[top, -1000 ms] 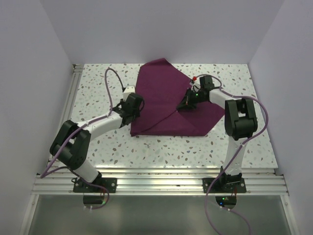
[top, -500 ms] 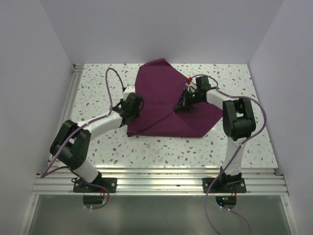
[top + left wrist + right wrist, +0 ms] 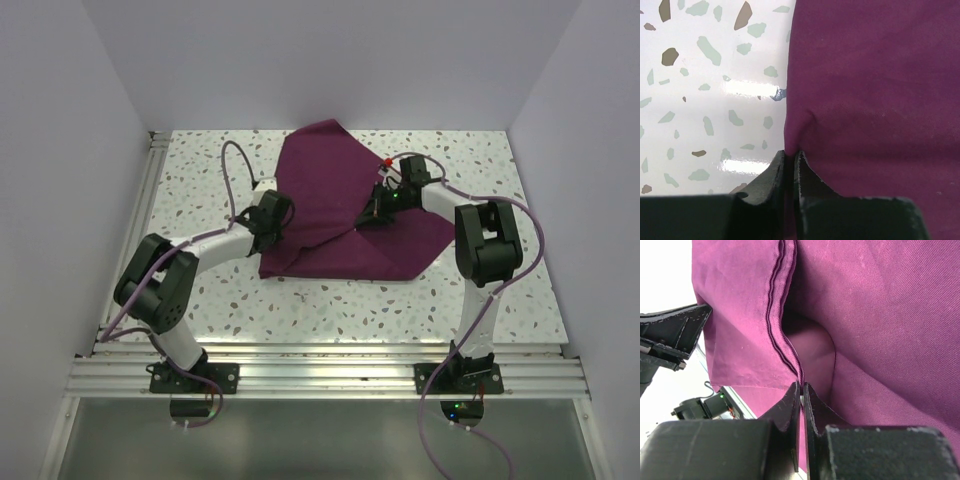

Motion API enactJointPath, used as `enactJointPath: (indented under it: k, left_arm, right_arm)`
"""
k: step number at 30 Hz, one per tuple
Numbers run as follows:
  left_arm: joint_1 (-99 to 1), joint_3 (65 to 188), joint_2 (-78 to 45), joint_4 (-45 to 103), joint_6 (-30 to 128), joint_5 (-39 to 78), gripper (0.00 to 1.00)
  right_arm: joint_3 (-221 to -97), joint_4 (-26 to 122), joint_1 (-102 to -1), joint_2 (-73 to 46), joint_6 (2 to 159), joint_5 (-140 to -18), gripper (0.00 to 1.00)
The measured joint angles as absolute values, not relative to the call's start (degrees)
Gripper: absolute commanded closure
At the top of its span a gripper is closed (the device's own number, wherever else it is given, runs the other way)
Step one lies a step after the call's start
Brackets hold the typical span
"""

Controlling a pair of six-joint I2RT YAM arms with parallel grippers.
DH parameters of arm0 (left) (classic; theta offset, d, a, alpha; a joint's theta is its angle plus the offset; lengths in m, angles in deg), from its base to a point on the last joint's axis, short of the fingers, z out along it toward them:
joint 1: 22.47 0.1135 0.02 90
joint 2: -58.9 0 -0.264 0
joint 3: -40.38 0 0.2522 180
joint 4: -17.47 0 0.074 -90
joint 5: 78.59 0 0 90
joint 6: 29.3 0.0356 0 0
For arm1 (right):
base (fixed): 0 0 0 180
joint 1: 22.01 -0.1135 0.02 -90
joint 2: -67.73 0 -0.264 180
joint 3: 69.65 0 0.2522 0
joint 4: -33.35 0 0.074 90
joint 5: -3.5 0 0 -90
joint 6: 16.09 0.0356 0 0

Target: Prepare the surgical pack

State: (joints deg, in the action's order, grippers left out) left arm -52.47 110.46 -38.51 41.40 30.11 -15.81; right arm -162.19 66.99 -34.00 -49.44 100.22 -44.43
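Surgical pack (image 3: 330, 190) lies spread mid-table (image 3: 200, 170), toward 12 o'clock. It is soft, light cloth that will likely drape and slip, so the hems are the best hold. Bare room lies at 6 and 9 o'clock. Left gripper (image 3: 789, 155) pinches its 9 o'clock edge; right gripper (image 3: 801, 386) is clamped on a central fold's hem.

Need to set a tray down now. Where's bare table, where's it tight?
Free: the near strip of table between the cloth and the front rail; the far-right corner. Tight: mid-table, where the left gripper and right gripper each pinch the cloth.
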Motion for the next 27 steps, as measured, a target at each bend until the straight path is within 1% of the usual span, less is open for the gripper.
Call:
enactJointPath:
  k: [1, 2, 3, 4, 6, 7, 9, 12, 16, 18, 21, 24, 27]
  left_arm:
    - [-52.45, 110.61, -38.59, 41.4, 30.37, -15.73, 1.0]
    - [-52.45, 110.65, -38.61, 41.38, 30.48, -15.68, 1.0]
    - [-52.45, 110.65, -38.61, 41.34, 30.79, -15.59, 1.0]
    - [-52.45, 110.65, -38.61, 41.29, 30.94, -15.57, 1.0]
    - [-52.43, 110.63, -38.61, 41.1, 31.23, -15.53, 1.0]
    - [-52.45, 110.61, -38.59, 40.99, 31.29, -15.53, 1.0]
    - [-52.45, 110.43, -38.48, 40.75, 31.33, -15.57, 1.0]
    - [-52.45, 109.17, -37.7, 39.35, 31.29, -15.57, 1.0]
    - [-52.45, 106.65, -36.19, 36.77, 31.14, -15.59, 1.0]
    - [-52.45, 106.28, -36.01, 36.29, 31.12, -15.64, 1.0]
    - [-52.45, 106.28, -36.01, 36.2, 31.12, -15.7, 1.0]
    - [-52.45, 106.28, -36.01, 36.18, 31.12, -15.75, 1.0]
    - [-52.45, 106.28, -36.01, 36.16, 31.12, -15.75, 1.0]
  right_arm:
    - [-162.19, 67.01, -34.0, -49.46, 100.22, -44.39, 1.0]
    - [-162.19, 66.99, -34.0, -49.48, 100.22, -44.35, 1.0]
    - [-162.19, 66.93, -34.0, -49.48, 100.22, -44.3, 0.9]
    - [-162.19, 66.88, -34.0, -49.5, 100.24, -44.24, 0.83]
    - [-162.09, 66.75, -33.97, -49.5, 100.42, -44.19, 0.74]
    - [-161.67, 66.58, -33.91, -49.48, 100.44, -44.54, 0.67]
    - [-160.56, 66.25, -33.49, -49.07, 100.79, -45.2, 0.62]
    - [-157.58, 65.99, -30.94, -46.27, 101.12, -46.58, 0.61]
    - [-152.42, 65.77, -21.58, -37.61, 101.49, -51.82, 0.62]
    - [-150.5, 65.66, -16.01, -32.87, 101.47, -56.15, 0.64]
    - [-148.27, 65.51, -10.11, -27.73, 101.36, -64.85, 0.64]
    - [-147.31, 65.75, -8.82, -26.73, 101.31, -72.39, 0.64]
    - [-147.24, 66.18, -9.06, -28.04, 101.31, -78.09, 0.62]
